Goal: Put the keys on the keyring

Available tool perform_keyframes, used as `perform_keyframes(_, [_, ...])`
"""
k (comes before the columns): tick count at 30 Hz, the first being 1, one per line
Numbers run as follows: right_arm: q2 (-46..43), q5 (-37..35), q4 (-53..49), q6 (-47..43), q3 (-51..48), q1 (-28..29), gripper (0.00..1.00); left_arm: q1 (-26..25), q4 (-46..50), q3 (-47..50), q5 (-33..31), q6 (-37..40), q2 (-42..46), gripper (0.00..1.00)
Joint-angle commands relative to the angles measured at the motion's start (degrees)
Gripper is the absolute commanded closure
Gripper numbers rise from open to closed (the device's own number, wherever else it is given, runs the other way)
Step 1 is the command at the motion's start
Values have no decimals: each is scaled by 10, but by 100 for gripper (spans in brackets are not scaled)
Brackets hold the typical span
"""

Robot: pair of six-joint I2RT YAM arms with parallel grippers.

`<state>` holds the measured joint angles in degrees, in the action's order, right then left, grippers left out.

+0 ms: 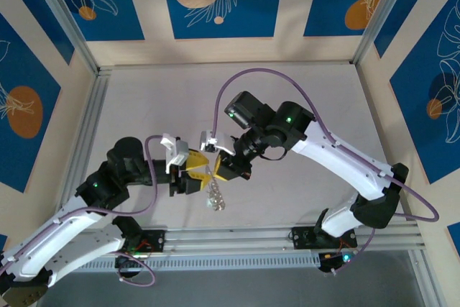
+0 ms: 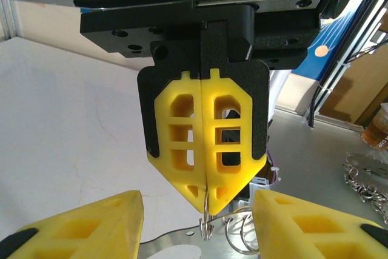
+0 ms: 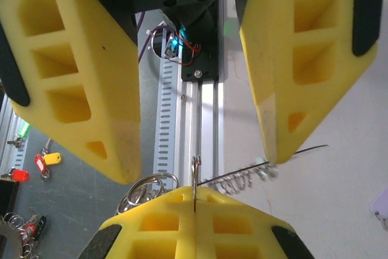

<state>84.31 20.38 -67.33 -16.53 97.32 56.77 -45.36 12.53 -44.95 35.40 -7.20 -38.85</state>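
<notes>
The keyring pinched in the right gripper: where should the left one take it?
Probably on the thin arc of the keyring poking past the shut right gripper, coming head-on from opposite; it stands edge-on between the left gripper's open fingers.

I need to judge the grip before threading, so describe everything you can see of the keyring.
The keyring is a thin silvery wire loop, seen edge-on. The right tool is shut on its rim, holding it off the table. More silvery loops bunch beside it; whether they join it is unclear. It sits between the open fingers of the left tool, which do not touch it.
</notes>
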Motion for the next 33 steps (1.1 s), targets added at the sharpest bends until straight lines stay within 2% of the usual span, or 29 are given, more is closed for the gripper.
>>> perform_keyframes(1, [-19,30,10,-5,5,2,100,4,-18,-14,22,-2,-6,50])
perform_keyframes(9, [-23,35,8,-10,3,6,100,4,7,-17,9,13,-14,51])
perform_keyframes(28, [-52,68,34,-41,-19,17,100,4,23,-27,13,30,-41,67])
perform_keyframes(30, [-55,69,40,-43,-20,17,100,4,19,-27,20,29,-43,71])
perform_keyframes(32, [-53,61,47,-44,-21,17,100,3,12,-28,29,27,-48,81])
perform_keyframes(33, [-53,59,51,-45,-21,17,100,4,11,-29,33,27,-50,89])
